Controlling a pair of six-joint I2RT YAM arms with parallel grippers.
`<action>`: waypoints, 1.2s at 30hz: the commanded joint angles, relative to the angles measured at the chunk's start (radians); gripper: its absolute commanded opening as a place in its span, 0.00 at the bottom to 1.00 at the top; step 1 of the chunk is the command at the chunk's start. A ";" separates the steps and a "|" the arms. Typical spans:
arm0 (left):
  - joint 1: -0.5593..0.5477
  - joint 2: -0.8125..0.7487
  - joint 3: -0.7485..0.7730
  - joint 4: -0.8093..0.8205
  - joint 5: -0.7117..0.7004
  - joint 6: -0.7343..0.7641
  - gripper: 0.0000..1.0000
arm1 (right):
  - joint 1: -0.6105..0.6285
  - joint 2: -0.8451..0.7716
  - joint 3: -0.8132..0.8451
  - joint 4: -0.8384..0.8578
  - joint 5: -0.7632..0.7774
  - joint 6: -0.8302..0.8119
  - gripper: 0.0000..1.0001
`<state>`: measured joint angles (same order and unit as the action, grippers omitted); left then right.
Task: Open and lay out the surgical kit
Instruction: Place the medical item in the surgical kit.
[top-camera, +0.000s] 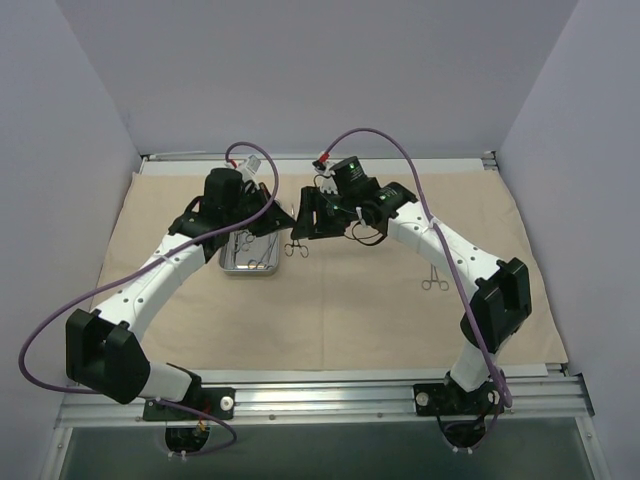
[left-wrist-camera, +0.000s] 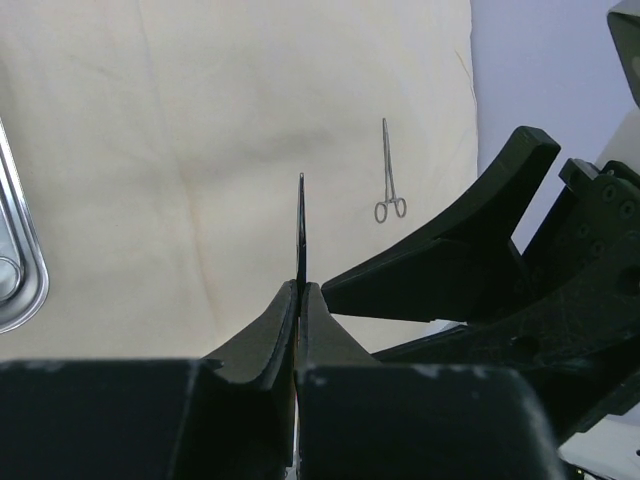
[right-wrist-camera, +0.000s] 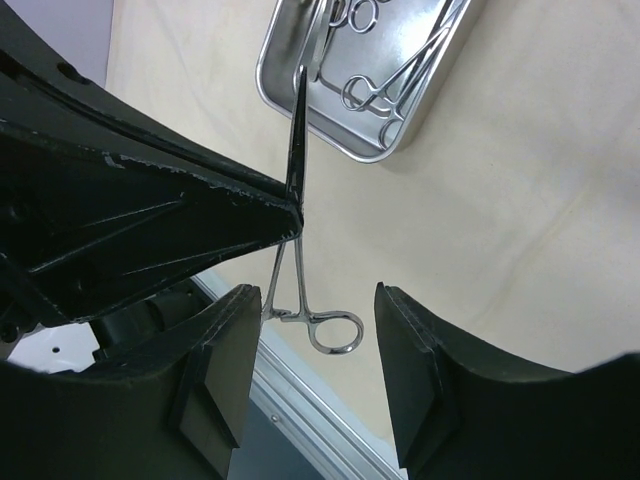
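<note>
The beige cloth wrap (top-camera: 340, 300) lies spread flat over the table. The steel tray (top-camera: 248, 270) sits on it left of centre and holds several forceps (right-wrist-camera: 385, 90). My left gripper (top-camera: 281, 224) is shut on one silver forceps (top-camera: 296, 246) and holds it in the air beside the tray. The forceps' tip sticks out past the left fingers (left-wrist-camera: 301, 230), and its ring handles hang below them (right-wrist-camera: 335, 333). My right gripper (right-wrist-camera: 312, 345) is open, with its fingers either side of those ring handles and not touching them. It faces the left gripper in the top view (top-camera: 308, 216).
Another forceps (top-camera: 435, 281) lies alone on the cloth at the right and also shows in the left wrist view (left-wrist-camera: 389, 180). The tray's rim (left-wrist-camera: 30, 270) shows at that view's left. The metal table rail (top-camera: 330, 385) runs along the near edge.
</note>
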<state>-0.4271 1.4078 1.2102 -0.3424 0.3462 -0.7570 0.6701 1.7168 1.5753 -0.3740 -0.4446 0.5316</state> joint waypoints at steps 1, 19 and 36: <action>-0.009 -0.030 0.049 0.011 -0.023 -0.015 0.02 | 0.011 0.001 0.060 -0.005 0.021 0.024 0.49; -0.016 -0.035 0.063 0.000 -0.044 -0.013 0.02 | 0.040 0.037 0.075 -0.017 0.017 0.033 0.40; 0.025 -0.070 0.040 -0.024 -0.073 -0.036 0.93 | 0.022 0.029 0.063 -0.060 0.050 0.018 0.00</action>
<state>-0.4294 1.4014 1.2255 -0.3576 0.2993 -0.7826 0.7010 1.7657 1.6272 -0.4114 -0.4145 0.5613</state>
